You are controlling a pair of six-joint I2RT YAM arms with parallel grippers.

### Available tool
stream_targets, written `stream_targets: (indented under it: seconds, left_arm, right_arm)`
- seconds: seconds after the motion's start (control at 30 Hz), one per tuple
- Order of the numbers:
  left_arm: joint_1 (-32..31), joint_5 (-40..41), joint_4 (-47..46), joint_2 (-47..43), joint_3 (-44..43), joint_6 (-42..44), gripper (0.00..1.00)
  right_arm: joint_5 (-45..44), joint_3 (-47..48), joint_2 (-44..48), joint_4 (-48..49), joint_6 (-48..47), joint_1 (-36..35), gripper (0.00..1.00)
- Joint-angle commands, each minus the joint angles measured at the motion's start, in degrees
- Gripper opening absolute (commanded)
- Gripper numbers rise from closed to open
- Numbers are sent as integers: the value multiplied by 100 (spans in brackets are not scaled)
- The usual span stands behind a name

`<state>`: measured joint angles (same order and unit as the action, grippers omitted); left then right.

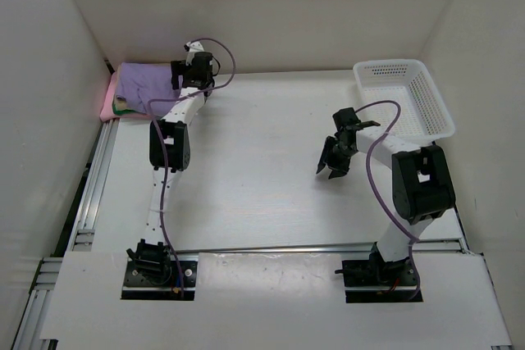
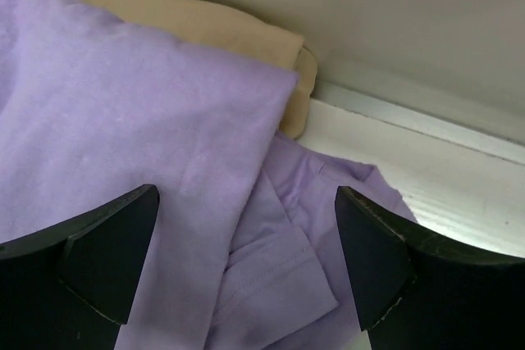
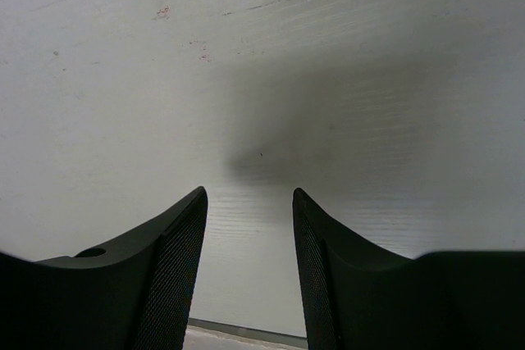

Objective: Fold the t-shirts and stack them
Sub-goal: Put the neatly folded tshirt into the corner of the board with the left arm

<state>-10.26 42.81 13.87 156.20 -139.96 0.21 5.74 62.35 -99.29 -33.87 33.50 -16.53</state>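
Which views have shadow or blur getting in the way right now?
Top external: even light, sharp, no glare. Left wrist: lavender shirt clear, fingers dark and soft-edged. Right wrist: a soft shadow on the table ahead of the right gripper.

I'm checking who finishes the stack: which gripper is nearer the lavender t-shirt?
Left. The left gripper hangs open right over the lavender t-shirt in the far left corner; the right gripper is far across the table, over bare surface, nearer the white mesh basket.
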Motion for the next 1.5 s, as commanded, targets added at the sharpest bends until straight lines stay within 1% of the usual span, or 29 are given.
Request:
stream_targets:
  seconds: [0.0, 0.2, 0.33, 0.4, 0.43, 0.47, 0.53, 0.57, 0.63, 0.7, 0.73, 0.8, 0.83, 0.87, 0.9, 0.93, 1.03, 1.27, 1.47]
  left_arm:
    - [-72, 333, -482, -529, 162, -21, 100]
    - [42, 202, -534, -213, 39, -21, 100]
    - [155, 35, -534, -326, 382, -21, 100]
    - [208, 104, -534, -161, 41, -21, 100]
    - [209, 157, -534, 40, -326, -21, 100]
    - [278, 227, -595, 103, -434, -21, 100]
    - [279, 228, -657, 104, -436, -21, 100]
    - [279, 228, -710, 51, -227, -21, 100]
    - [332, 176, -772, -19, -67, -21, 92]
    - [332, 175, -772, -19, -66, -21, 74]
    - [332, 123, -772, -19, -6, -21, 59]
    - [332, 61, -772, -19, 56, -21, 49]
    - [332, 9, -772, -80, 152, -21, 41]
    - [332, 8, -772, -159, 206, -21, 23]
    - [332, 8, -772, -212, 258, -21, 13]
    - [332, 8, -772, -274, 346, -21, 10]
    - [332, -114, -772, -738, 548, -21, 10]
    - [130, -220, -772, -1415, 794, -21, 10]
    - [-46, -334, -772, -1733, 1040, -21, 10]
  right_arm:
    - [77, -12, -82, 126, 8, -16, 51]
    - [77, 190, -249, 73, -45, -16, 51]
    - [-46, 243, -302, 73, -45, -16, 51]
    - [-46, 243, -302, 73, -45, -16, 51]
    - [-46, 243, -302, 73, -45, -16, 51]
    - [-46, 243, -302, 73, -45, -16, 51]
    - [-46, 190, -302, 73, -45, -16, 51]
    - [-46, 190, -302, 73, -45, -16, 51]
    - [-46, 190, -302, 73, -45, -16, 51]
    - [-99, 190, -354, 73, -45, -16, 51]
    - [-99, 190, -355, 73, -45, -16, 51]
    - [-99, 190, -355, 73, -45, -16, 51]
    - [-99, 190, -355, 73, -97, -16, 51]
    - [-99, 190, -355, 73, -98, -16, 51]
    - [-99, 190, -355, 73, -98, -16, 51]
    - [-99, 190, -355, 21, -98, -16, 51]
    - [-99, 190, -355, 21, -98, -16, 51]
    - [-99, 85, -302, 21, -98, -122, 51]
    - [-213, -143, -109, 73, -98, -122, 51]
